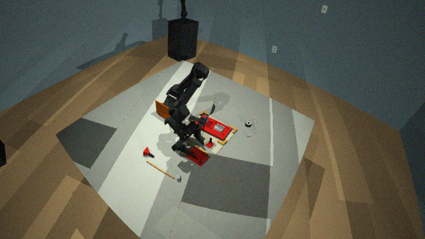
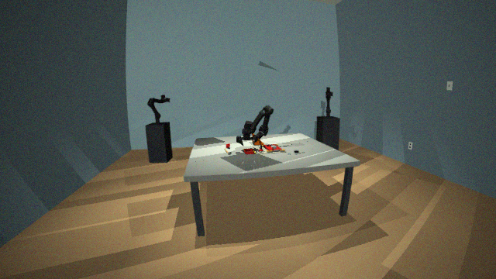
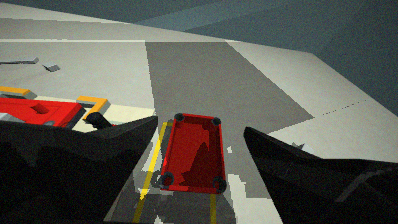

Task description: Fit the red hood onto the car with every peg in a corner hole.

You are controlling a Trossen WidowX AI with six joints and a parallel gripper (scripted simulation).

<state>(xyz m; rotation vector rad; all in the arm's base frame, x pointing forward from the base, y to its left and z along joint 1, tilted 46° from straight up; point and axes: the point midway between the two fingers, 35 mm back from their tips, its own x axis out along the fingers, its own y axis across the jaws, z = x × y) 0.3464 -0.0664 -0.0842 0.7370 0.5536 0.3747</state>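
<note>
The red hood lies on the table inside a yellow outline, with dark round bosses at its corners. My gripper is open and empty. In the wrist view its two fingers stand wide, one on each side of the hood, with gaps between them and it. Whether the tips are down at the hood's height is hard to tell. The red chassis sits in its jig, beside the hood. The grey engine block is on its deck. The pegs are too small to make out.
A small red and black piece stands on the jig's pale plate, close to the hood. An orange panel stands behind the arm. Another red and black piece, a thin stick and a black wheel lie around.
</note>
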